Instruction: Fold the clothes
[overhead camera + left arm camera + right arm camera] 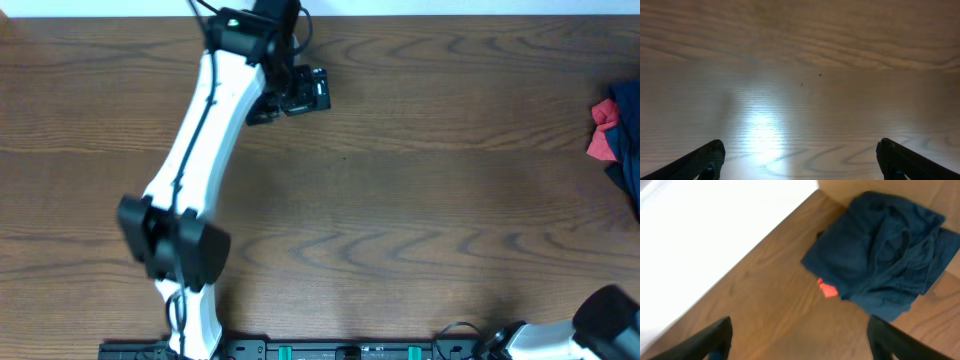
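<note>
Overhead, the clothes (630, 160) are seen crumpled at the right edge; folding is judged not yet begun. Left wrist: the left gripper (800, 155) is held spread above the table (800, 50). Right wrist: the right gripper (800, 335) is spread and empty, with the clothes at upper right; a reach and grasp are called for.

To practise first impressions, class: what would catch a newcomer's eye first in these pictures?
The white left arm stretches diagonally across the left half of the table. Next come the crumpled navy clothes with a red patch, bunched at the far right edge, untouched.
</note>
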